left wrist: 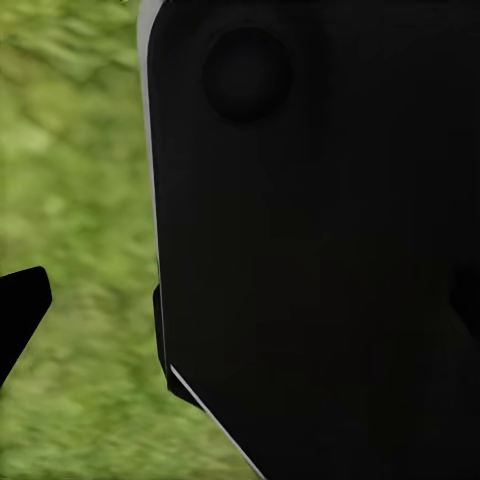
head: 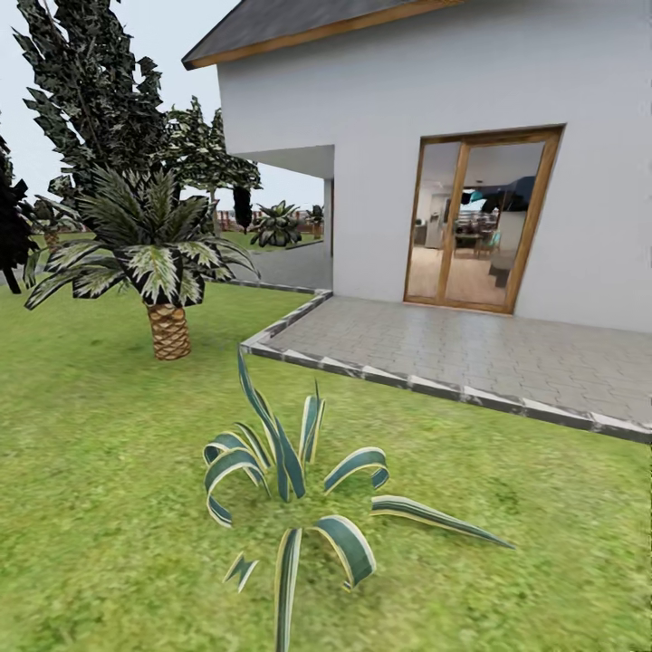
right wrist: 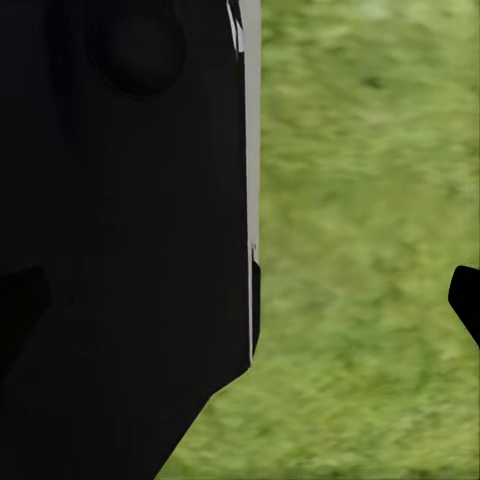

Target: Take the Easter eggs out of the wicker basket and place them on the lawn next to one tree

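The Easter eggs and the wicker basket are out of view. The bright green lawn (head: pixel 100 435) spreads across the head view's foreground and left. A tall tree (head: pixel 91 91) with dark green, pale-flecked foliage rises at the back left, its trunk hidden behind a palm. In the left wrist view my left gripper (left wrist: pixel 240 310) hangs over blurred grass beside a black part of my body, one dark fingertip (left wrist: pixel 22 310) at the frame's edge. My right gripper (right wrist: pixel 240 305) is the same, with a fingertip (right wrist: pixel 466 300) at the far edge. Both are spread wide and hold nothing.
A striped agave plant (head: pixel 290 480) grows on the grass right ahead. A short palm (head: pixel 167 272) stands to the left. A grey paved terrace (head: pixel 471 353) with a raised stone kerb fronts the white house (head: pixel 453 91) and its glass door (head: pixel 475 222). A near-black tree (head: pixel 11 226) is far left.
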